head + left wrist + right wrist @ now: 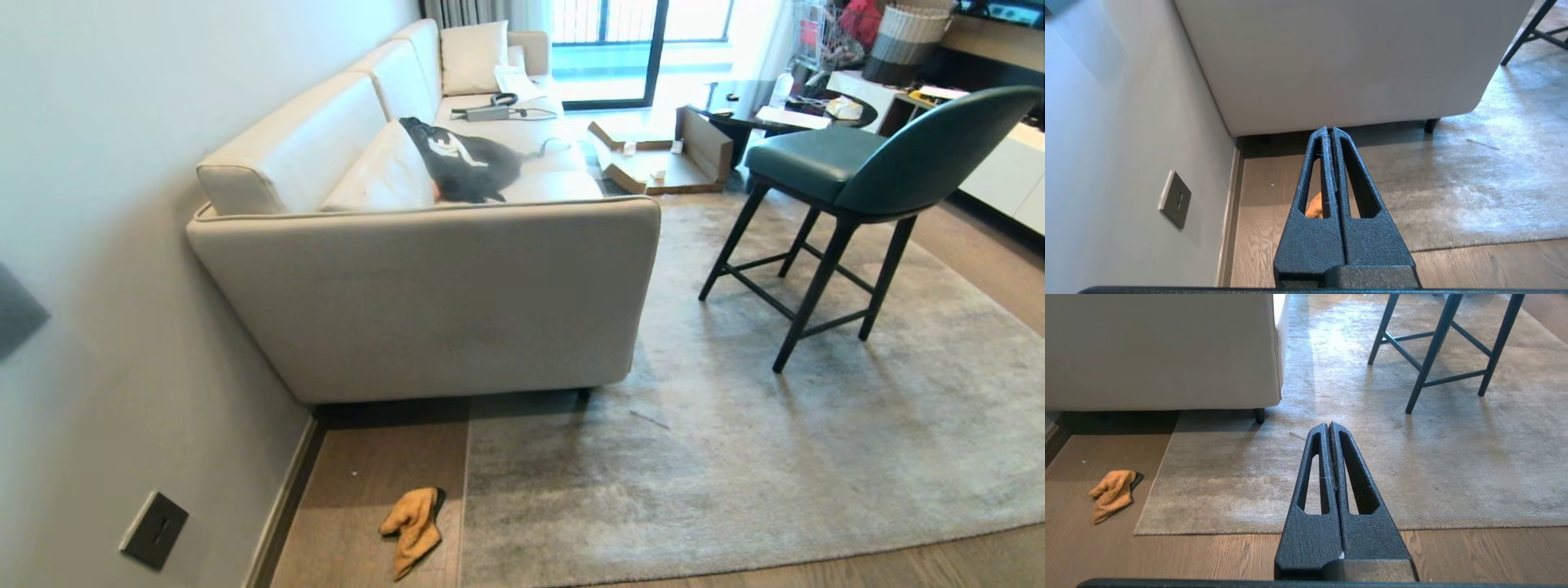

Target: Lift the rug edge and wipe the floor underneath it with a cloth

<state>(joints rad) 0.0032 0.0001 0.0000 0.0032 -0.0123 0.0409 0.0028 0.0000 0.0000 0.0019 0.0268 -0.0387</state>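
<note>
The cloth (pixel 412 529) is found crumpled on the floor (pixel 359 490), mustard-tan face up with a sliver of dark grey showing at one edge. It lies just beside the rug edge (pixel 466 506), not on the rug, in the strip of bare planks between that edge and the wall (pixel 98 245). The rug edge is seen lying flat, and its square corner (pixel 1138 532) is visible in the right wrist view near the cloth.

A cream sofa (pixel 424 302) is noted beyond the cloth, its end panel facing the camera; the rug runs under its near right foot (pixel 1259 415), and the planks beyond the cloth pass into shadow beneath it. A black bag with white print (pixel 465 163) rests on the sofa seat. A green chair with dark legs (pixel 849 204) stands on the rug, well apart from the cloth. Opened cardboard (pixel 661 159) lies beyond the sofa, toward a glazed door. A wall socket (pixel 153 529) is set low on the wall, near the cloth.

The left gripper (pixel 1330 130) is held above the floor with its jaws pressed together, nothing between them; the cloth is glimpsed through its finger slot. The right gripper (pixel 1328 425) is likewise closed and empty, poised over the rug's near border.
</note>
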